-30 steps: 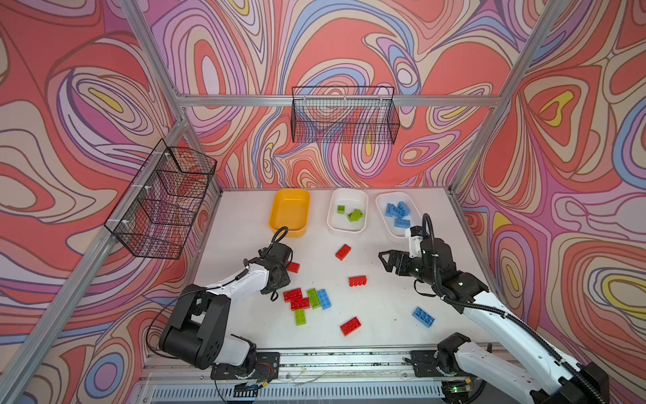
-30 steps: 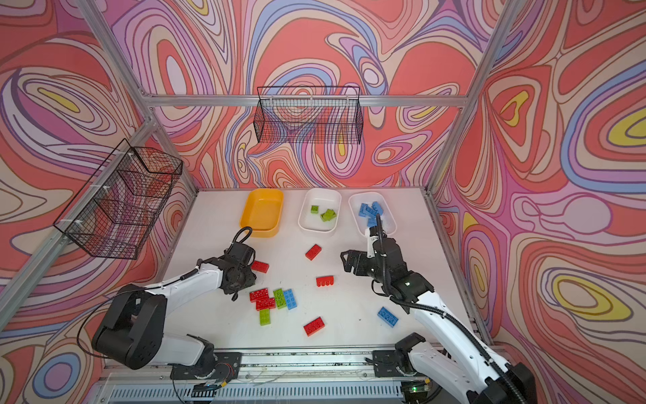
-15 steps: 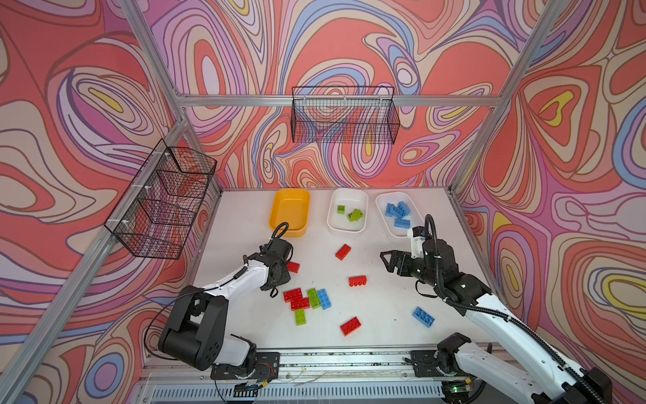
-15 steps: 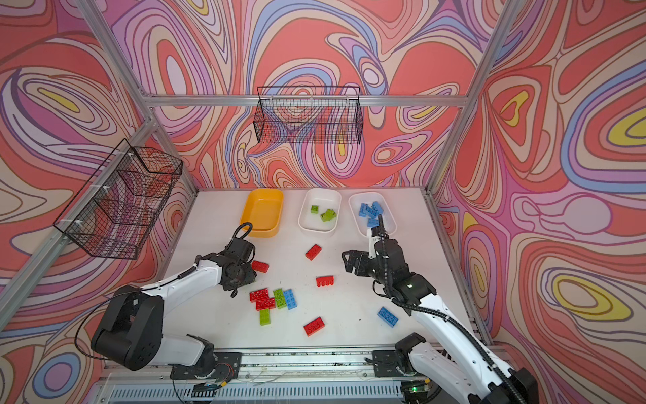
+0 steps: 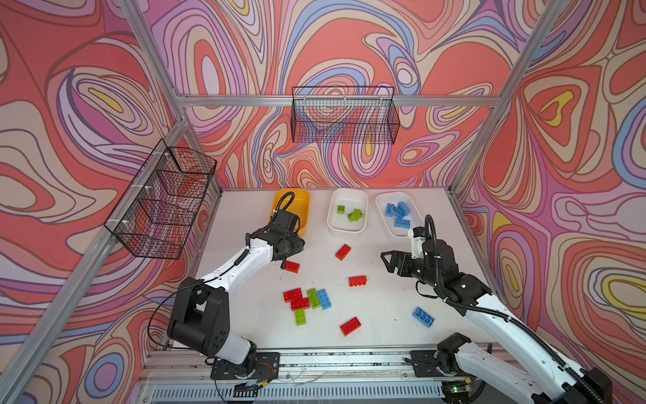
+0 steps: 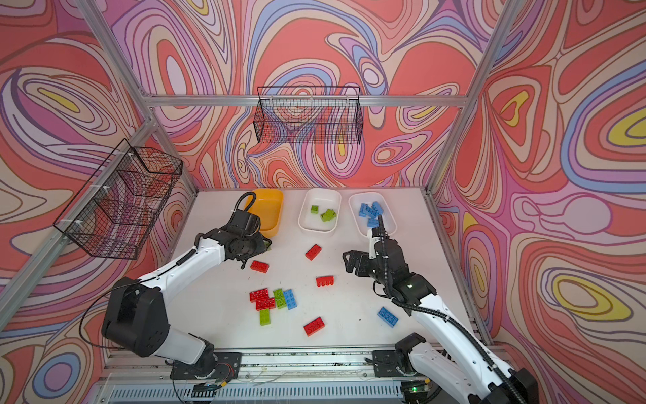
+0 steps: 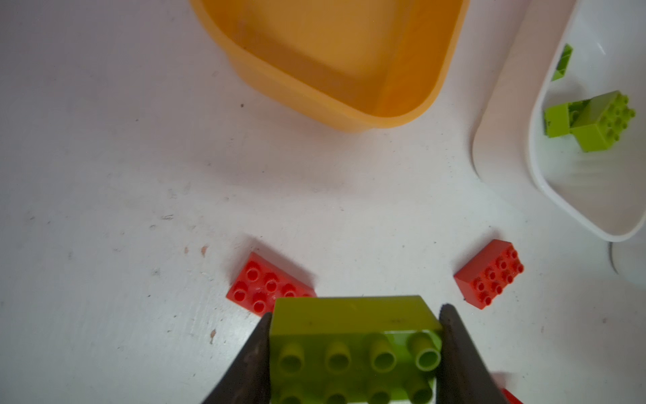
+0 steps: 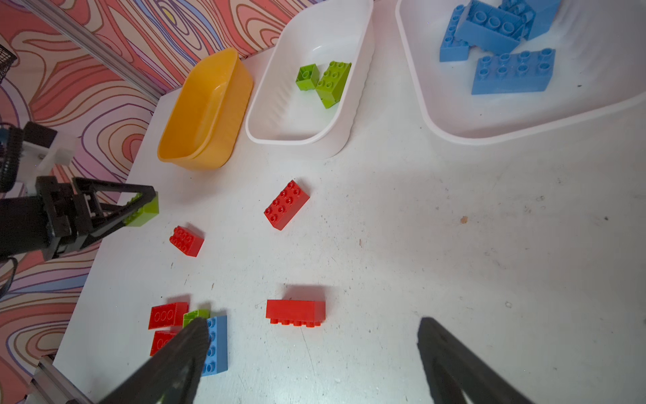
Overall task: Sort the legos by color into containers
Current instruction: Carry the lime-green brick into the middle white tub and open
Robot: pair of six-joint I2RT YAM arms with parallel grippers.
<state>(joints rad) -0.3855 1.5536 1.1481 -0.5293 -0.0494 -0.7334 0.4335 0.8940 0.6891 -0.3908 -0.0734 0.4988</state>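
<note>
My left gripper (image 7: 354, 314) is shut on a lime green lego (image 7: 353, 349), held off the table just in front of the empty yellow-orange container (image 5: 297, 206). The right wrist view shows that gripper (image 8: 140, 206) with the green lego (image 8: 146, 211) at its tips. A white container (image 5: 346, 229) holds green legos (image 5: 354, 215), and another white container (image 5: 384, 224) holds blue legos (image 5: 396, 211). My right gripper (image 5: 386, 260) stands open and empty above the table, near a red lego lying on its side (image 8: 295, 311).
Loose legos lie on the white table: red ones (image 5: 292, 266), (image 5: 343, 252), (image 5: 350, 326), a mixed red, green and blue cluster (image 5: 304, 300), and a blue one (image 5: 423, 316). Black wire baskets hang on the left wall (image 5: 164, 203) and the back wall (image 5: 344, 115).
My left gripper has carried the green lego away from the cluster toward the back, nearer the yellow-orange container. The right arm has barely moved.
</note>
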